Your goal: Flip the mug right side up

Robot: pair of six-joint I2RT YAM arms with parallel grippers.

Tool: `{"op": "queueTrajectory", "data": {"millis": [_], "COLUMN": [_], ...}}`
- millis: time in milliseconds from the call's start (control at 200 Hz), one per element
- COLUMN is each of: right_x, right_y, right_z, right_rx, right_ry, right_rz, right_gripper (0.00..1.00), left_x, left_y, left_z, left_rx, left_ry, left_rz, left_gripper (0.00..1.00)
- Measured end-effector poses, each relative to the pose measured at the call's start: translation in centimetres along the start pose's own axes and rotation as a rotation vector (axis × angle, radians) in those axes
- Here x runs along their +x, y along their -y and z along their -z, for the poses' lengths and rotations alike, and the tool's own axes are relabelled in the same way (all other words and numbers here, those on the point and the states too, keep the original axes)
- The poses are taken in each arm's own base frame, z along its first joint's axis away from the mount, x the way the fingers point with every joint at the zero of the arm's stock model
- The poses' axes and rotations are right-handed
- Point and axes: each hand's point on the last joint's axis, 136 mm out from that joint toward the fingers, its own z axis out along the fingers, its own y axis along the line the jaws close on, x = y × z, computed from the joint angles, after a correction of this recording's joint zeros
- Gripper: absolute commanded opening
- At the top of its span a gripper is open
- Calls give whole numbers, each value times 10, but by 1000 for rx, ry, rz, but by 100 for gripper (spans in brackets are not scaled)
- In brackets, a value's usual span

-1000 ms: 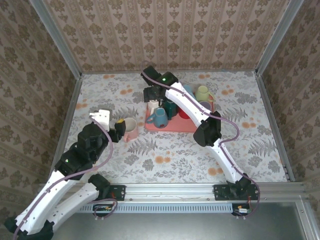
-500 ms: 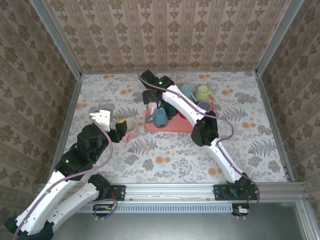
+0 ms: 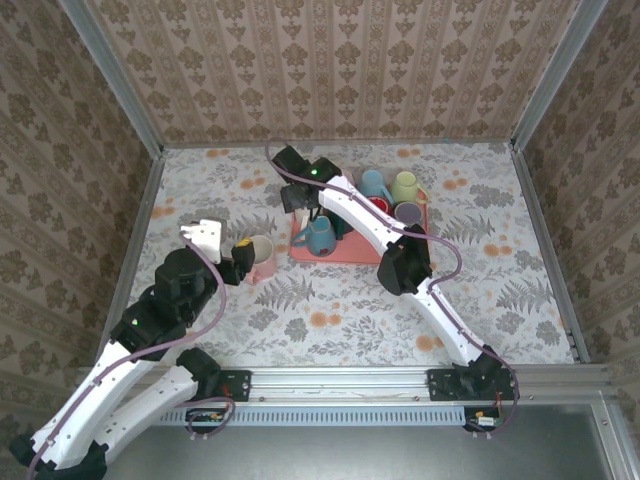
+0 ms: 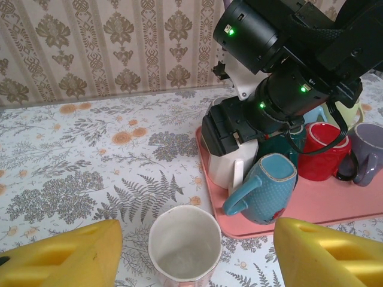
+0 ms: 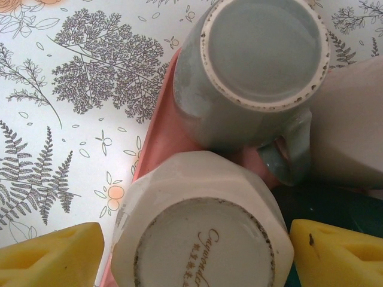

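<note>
Right hand [image 5: 194,254] hangs wide open, empty, over the upturned white mug [image 5: 200,236], likely slick, rigid, breakable: best gripped across its sides.

Right arm [image 3: 372,225]: stretched far forward, kinked at the elbow and angled back toward the left, wrist tipped steeply down. Right pincer [image 5: 194,254]: spread wide, facing downward. Left arm [image 3: 150,320]: folded low, reaching forward and to the right. Left pincer [image 4: 194,254]: held near level, likewise gaping, gripping nothing.
</note>
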Motion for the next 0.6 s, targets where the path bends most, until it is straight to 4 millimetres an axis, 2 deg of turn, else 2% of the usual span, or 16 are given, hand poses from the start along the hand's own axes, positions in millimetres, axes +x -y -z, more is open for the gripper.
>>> {"op": "queueTrajectory", "data": {"millis": [200, 300, 455, 600], "right_x": [0, 0, 0, 2], "right_y": [-2, -2, 2, 2], "right_z": [-3, -3, -3, 0], "right_rx": [6, 10, 21, 27], "right_ry": [6, 9, 6, 0], "right_rz": [15, 7, -49, -105], "right_gripper": [89, 84, 72, 67], "left_x": [0, 0, 1, 1], "left_y": [0, 0, 0, 0], "left_z": [0, 0, -1, -2], "left_rx": [0, 0, -1, -2], "left_ry": [0, 0, -4, -8], "left_rz": [0, 0, -2, -3], "left_gripper": [68, 68, 68, 68]}}
